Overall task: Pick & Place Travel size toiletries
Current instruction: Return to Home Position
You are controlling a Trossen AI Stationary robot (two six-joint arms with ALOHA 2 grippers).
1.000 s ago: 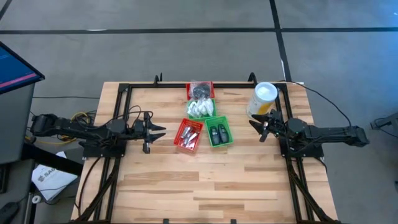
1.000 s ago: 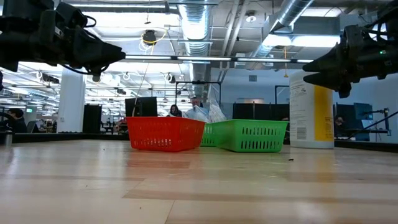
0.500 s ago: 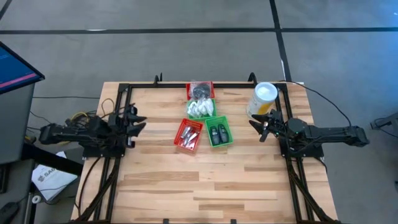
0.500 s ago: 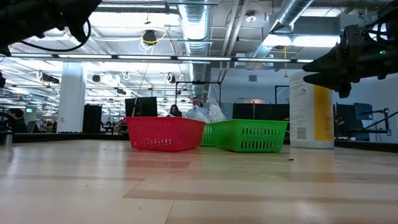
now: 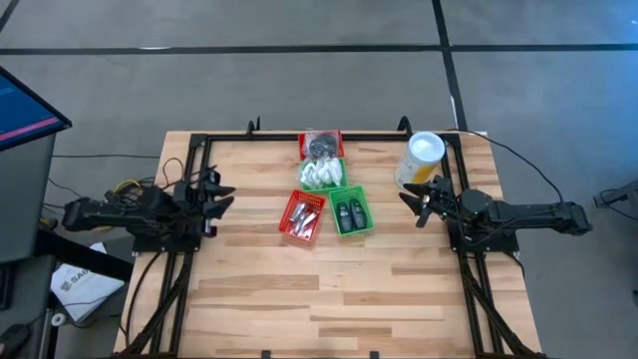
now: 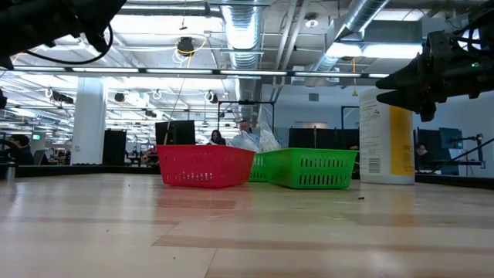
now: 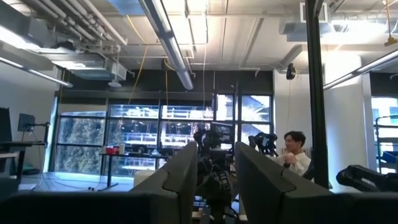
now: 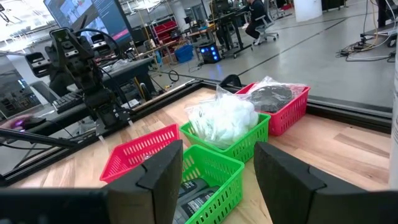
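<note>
**Both grippers spread and empty; toiletries lie sorted in four baskets**

The left gripper (image 5: 227,195) holds its fingers apart with nothing between them. It hangs over the left side of the table (image 5: 329,289), well apart from the baskets. The right gripper (image 5: 409,206) is also spread and empty, near the yellow canister (image 5: 421,160).

The baskets cluster between the arms:
- White cotton packs (image 5: 321,176) fill the far green basket (image 5: 340,180).
- Black discs (image 5: 320,147) in a clear packet sit in the far red basket (image 5: 303,140).
- Silvery sachets (image 5: 304,213) lie in the near red basket (image 5: 287,225).
- Dark grey pieces (image 5: 348,213) lie in the near green basket (image 5: 365,207).
</note>
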